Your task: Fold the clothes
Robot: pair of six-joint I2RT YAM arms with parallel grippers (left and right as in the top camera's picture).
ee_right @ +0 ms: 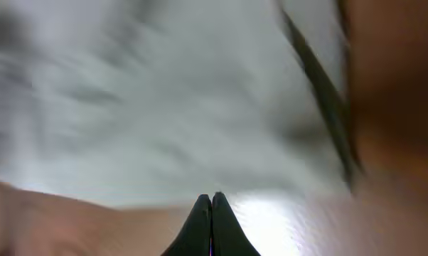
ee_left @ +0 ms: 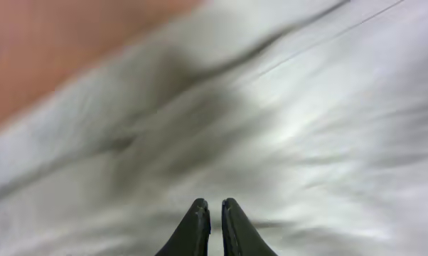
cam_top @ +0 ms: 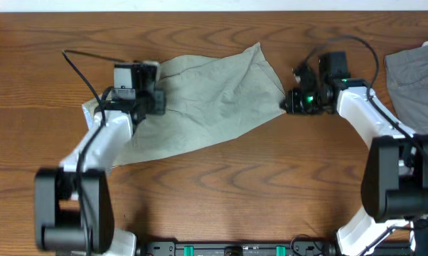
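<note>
The pale khaki-green shorts (cam_top: 207, 99) lie spread and wrinkly in the middle of the table. My left gripper (cam_top: 159, 102) is over their left part. In the left wrist view its fingers (ee_left: 215, 206) are shut to a thin slit just above the blurred cloth (ee_left: 306, 107), with no fold seen between them. My right gripper (cam_top: 285, 104) is at the shorts' right corner. In the right wrist view its fingers (ee_right: 212, 198) are pressed together at the cloth's edge (ee_right: 164, 107), with nothing seen between them. Both wrist views are blurred.
A darker grey garment (cam_top: 416, 78) lies at the table's right edge, behind the right arm. Bare wooden table (cam_top: 221, 185) lies in front of the shorts. The arm bases stand at the front left and front right.
</note>
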